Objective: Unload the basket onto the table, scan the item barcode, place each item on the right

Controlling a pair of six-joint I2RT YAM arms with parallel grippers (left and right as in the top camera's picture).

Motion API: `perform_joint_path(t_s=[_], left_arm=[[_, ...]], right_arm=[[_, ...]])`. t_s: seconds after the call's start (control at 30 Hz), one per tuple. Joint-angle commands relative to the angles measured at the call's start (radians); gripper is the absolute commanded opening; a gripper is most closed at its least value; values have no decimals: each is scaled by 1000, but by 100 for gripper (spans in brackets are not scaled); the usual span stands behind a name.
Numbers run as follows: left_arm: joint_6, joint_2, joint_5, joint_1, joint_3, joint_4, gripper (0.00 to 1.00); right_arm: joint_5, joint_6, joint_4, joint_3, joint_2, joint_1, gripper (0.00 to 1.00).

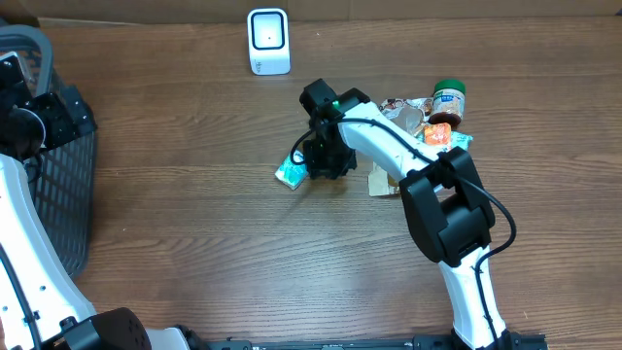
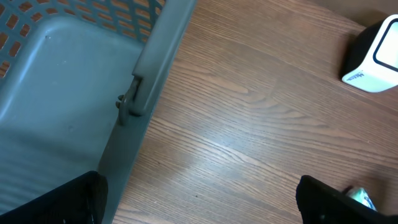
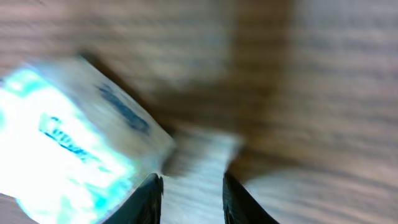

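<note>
Judging from the look of it, the packet [image 1: 291, 174] is a small teal-and-white sachet: light, thin and soft, with a glossy film skin that could slip or buckle if pinched in the middle. Best hold, in my view, is at one sealed edge or corner. That keeps the printed faces free, since I cannot see where the barcode is.

Right pincer [image 1: 309, 165]: jaws narrow, only a slim gap. In the wrist view, which is smeared, a pale strip sits between the two fingers [image 3: 149, 199] and joins the packet body, which spreads out up and to the left of the tips. The blur prevents certainty about whether the packet's edge is pinched, or how firmly.

Position: the packet is at the pincer's tips, on its left side. Whether its far corner touches the table [image 1: 194, 243] cannot be told.

Scanner [image 1: 268, 41]: well ahead of the pincer and slightly left, apart from the packet. No face of the packet is turned to it yet.

Pile [image 1: 428, 122] of other goods lies to the pincer's right, behind its arm.

Left pincer [image 2: 198, 186]: jaws spread fully, nothing between them, poised by the basket [image 2: 158, 50] rim.
</note>
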Motion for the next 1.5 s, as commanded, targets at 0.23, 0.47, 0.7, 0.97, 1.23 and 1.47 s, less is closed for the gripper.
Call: perform_joint_path(t_s=[0.23,0.47,0.7,0.97,1.23,1.47], left_arm=[[-9,-5,11,0,19,1,100],[-9,-5,11,0,19,1,100],[-9,-5,11,0,19,1,100],[-9,-5,11,0,19,1,100],[-9,-5,11,0,19,1,99],[-9,-5,11,0,19,1,100]], right_arm=[[-98,-35,262,0,-24,18,29],[-95,-185,148,79,-51,-13,31],[-156,-381,-35,183,-81,-63,59],[-255,-388,8,118,-13,-29,57],[-264,-389,35,82,23,3,53],[-263,-385,78,33,24,6,44]])
